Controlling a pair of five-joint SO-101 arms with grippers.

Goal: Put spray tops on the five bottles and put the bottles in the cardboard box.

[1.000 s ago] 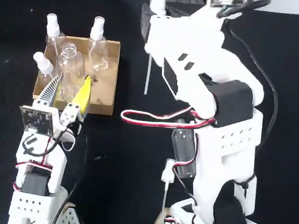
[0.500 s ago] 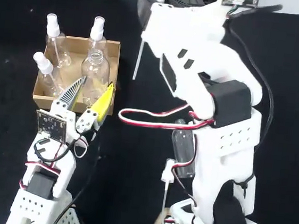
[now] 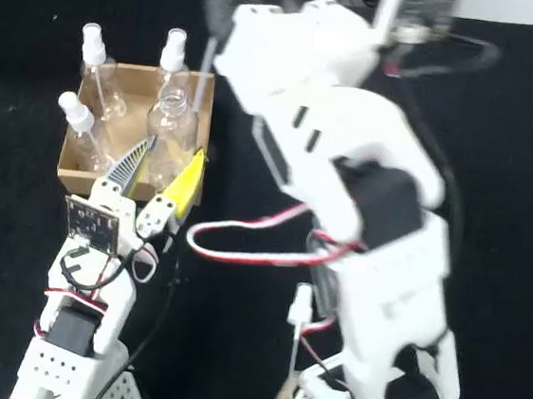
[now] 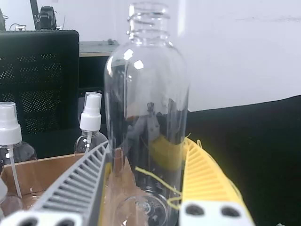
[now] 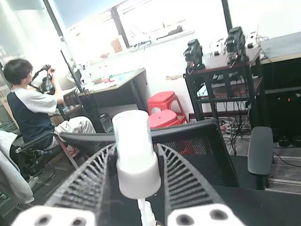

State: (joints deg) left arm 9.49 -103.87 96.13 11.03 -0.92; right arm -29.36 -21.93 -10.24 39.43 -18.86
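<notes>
Right tool (image 5: 135, 148), clamped on a spray top (image 5: 134, 136), has swung toward the bottle (image 4: 146, 84) my left tool (image 4: 146, 146) grips; next I seat it.

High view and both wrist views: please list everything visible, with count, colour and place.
box: 1, brown cardboard, on the table ahead of the left arm.
capped bottles: 3, clear with white spray tops, standing in the box.
uncapped bottle: 1, clear, upright at the box's right side.
lying bottle: 1, clear, on the table by the right arm, mostly hidden.
held spray top: 1, white, raised in the right gripper.
loose spray top: 1, white, on the table beside the lying bottle.
table: 1, black.
left gripper: 1, grey and yellow fingers, shut on the uncapped bottle.
right gripper: 1, dark ribbed fingers, shut on the held spray top.
</notes>
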